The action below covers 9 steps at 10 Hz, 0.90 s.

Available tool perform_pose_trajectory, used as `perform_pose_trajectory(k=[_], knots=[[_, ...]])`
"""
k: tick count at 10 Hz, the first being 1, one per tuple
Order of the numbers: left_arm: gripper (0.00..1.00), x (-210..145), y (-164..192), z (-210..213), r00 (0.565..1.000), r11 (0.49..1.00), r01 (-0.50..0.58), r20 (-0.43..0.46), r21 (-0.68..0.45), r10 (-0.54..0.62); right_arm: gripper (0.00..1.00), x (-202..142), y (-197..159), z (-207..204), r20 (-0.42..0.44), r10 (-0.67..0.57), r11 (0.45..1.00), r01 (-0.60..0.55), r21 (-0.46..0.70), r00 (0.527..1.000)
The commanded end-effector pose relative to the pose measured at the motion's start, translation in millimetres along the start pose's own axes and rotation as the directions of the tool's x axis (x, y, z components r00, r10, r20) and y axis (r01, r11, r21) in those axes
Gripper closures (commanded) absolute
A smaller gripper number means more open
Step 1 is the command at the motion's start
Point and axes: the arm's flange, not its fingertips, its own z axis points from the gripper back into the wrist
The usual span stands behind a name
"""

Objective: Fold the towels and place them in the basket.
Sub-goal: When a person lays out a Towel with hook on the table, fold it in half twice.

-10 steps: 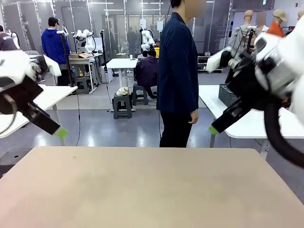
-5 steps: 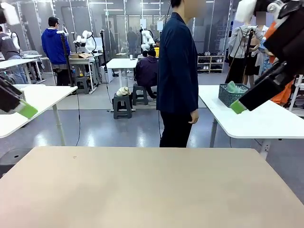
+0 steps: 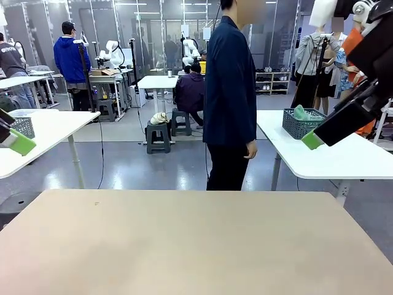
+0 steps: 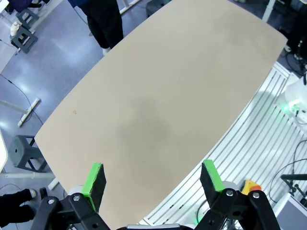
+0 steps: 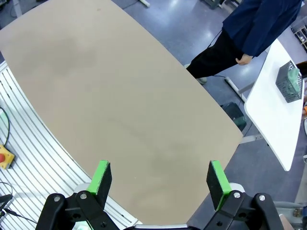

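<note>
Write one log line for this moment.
left gripper: open, above table | right gripper: open, above table | basket: on side table, green towel inside

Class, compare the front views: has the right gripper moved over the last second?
Yes. The right gripper rose and swung rightward, from near the person's hand to just below the basket in the picture.

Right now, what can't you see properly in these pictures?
- Front view: the basket on the white side table is far off, and its right end is behind a finger of the right gripper. It is too small to tell what lies under the green towel.
- Front view: the left gripper is cut off by the left edge.
- Front view: the person hides their far hand behind their body.
</note>
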Motion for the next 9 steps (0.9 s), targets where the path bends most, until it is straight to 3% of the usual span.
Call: perform_pose_trajectory(k=[1,3,9], knots=[[0.0,2,2,-1,1.0,1.0,0.003,0.006,-0.011,-0.003,0.0,-1,-3,1,0.004,-0.006,1.0,0.006,0.003,1.0],[0.0,0,0,0,1.0,1.0,0.0,0.0,0.0,0.0,0.0,0,0,0,0.0,0.0,1.0,0.0,0.0,1.0],[0.0,5,14,96,0.992,0.997,-0.03,0.12,-0.074,0.039,0.0,2,-25,99,0.092,-0.023,1.0,0.021,0.021,0.995]])
